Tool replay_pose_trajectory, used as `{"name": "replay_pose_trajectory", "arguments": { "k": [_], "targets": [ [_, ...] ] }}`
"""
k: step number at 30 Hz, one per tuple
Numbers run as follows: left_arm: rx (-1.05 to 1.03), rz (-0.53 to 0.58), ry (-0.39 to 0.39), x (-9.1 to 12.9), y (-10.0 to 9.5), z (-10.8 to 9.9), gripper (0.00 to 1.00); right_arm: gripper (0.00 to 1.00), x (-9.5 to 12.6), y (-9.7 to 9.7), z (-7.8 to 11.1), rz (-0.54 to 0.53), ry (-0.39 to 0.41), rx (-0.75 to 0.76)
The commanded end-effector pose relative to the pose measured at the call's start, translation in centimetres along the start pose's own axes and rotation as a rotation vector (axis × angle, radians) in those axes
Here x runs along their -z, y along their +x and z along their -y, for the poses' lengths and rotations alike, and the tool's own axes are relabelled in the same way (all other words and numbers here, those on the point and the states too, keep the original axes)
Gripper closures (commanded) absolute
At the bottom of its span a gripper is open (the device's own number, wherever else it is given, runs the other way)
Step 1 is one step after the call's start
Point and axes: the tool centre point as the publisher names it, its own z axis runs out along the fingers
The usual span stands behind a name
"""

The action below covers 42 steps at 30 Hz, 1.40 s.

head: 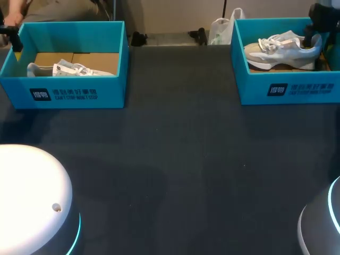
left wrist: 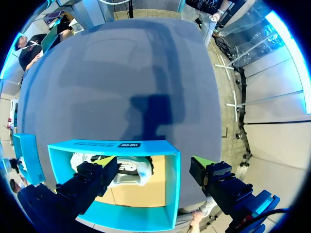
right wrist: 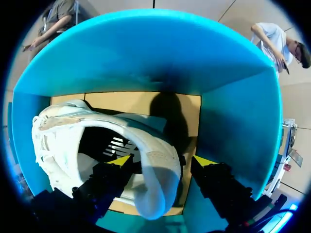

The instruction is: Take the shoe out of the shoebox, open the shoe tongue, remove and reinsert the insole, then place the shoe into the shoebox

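Note:
A white shoe [head: 281, 50] lies in the right blue shoebox [head: 287, 90], toe toward the middle of the table. My right gripper [head: 311, 34] is down at its heel. In the right wrist view the right gripper [right wrist: 160, 162] stands open astride the heel of the shoe [right wrist: 97, 141], one finger inside the shoe's mouth and the other outside. A second pale shoe [head: 69, 69] rests in the left shoebox [head: 74, 93]. My left gripper [left wrist: 153, 167] hangs open above that box [left wrist: 116, 144], with the shoe [left wrist: 129, 170] below and nothing between its fingers.
The two boxes stand at the far left and far right of the dark table [head: 180, 159]. My arms' rounded bases [head: 26, 202] sit at the near corners. The right box's walls [right wrist: 146, 53] close in around the right gripper.

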Motion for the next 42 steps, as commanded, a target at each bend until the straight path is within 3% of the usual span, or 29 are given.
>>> {"name": "replay_pose_trajectory", "arguments": {
  "k": [1, 7, 10, 13, 15, 18, 19, 31, 42],
  "targets": [
    [0.000, -0.002, -0.002, 0.0, 0.0, 0.1, 0.00, 0.17, -0.9, -0.4, -1.0, -0.017, 0.042, -0.004],
    [0.000, -0.002, -0.002, 0.0, 0.0, 0.1, 0.00, 0.23, -1.3, -0.5, -0.8, -0.027, 0.052, -0.009],
    [0.000, -0.002, -0.002, 0.0, 0.0, 0.1, 0.00, 0.33, -1.5, -0.5, -0.8, -0.033, 0.055, -0.012],
    [0.000, -0.002, -0.002, 0.0, 0.0, 0.1, 0.00, 0.51, -1.7, -0.5, -0.8, -0.039, 0.056, -0.014],
    [0.000, -0.002, -0.002, 0.0, 0.0, 0.1, 0.00, 0.58, -1.8, -0.4, -0.8, -0.041, 0.060, -0.016],
    [0.000, -0.002, -0.002, 0.0, 0.0, 0.1, 0.00, 0.95, -1.8, -0.5, -0.8, -0.040, 0.064, -0.026],
    [0.000, -0.002, -0.002, 0.0, 0.0, 0.1, 0.00, 1.00, -1.8, -0.5, -0.8, -0.038, 0.064, -0.029],
    [0.000, -0.002, -0.002, 0.0, 0.0, 0.1, 0.00, 1.00, -1.0, -0.8, -0.4, -0.018, 0.064, -0.060],
    [0.000, -0.002, -0.002, 0.0, 0.0, 0.1, 0.00, 1.00, 3.7, -1.0, 1.0, 0.010, 0.028, -0.091]
  ]
}}
